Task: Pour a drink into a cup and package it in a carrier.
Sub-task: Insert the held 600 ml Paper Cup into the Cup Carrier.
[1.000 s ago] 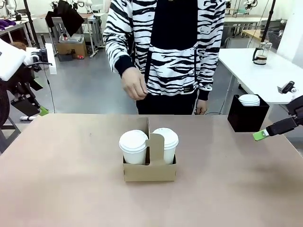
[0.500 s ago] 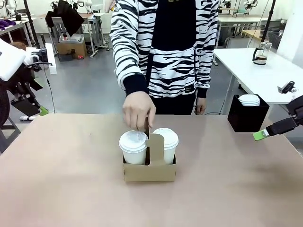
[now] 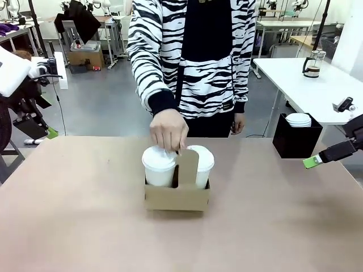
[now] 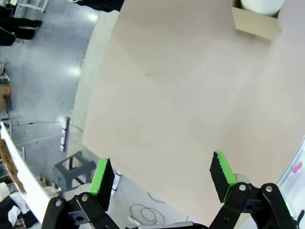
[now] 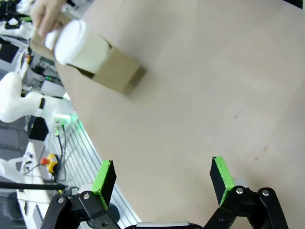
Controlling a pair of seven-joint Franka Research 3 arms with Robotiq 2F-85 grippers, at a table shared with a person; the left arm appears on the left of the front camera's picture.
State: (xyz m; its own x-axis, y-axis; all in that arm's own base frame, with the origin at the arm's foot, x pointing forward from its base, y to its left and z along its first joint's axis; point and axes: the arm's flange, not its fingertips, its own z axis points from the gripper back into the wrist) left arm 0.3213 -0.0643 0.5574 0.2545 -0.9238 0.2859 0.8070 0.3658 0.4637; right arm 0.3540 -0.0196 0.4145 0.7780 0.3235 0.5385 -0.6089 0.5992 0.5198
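Lifted slightly since the earlier frame, the carrier (image 3: pixel 177 195) is gripped by the person's hand (image 3: pixel 168 130) at its handle, well apart from the left gripper (image 4: pixel 162 177) and right gripper (image 5: pixel 163 174), both wide open and empty. Packaging is judged finished; handover needs no robot grasp.

A black square box (image 3: pixel 296 141) stands at the far right of the tan worktop (image 3: pixel 85 226), with a stack of white lids (image 3: pixel 298 119) showing in its open top; behind it a white table (image 3: pixel 317 85) carries a glass carafe (image 3: pixel 313 63)
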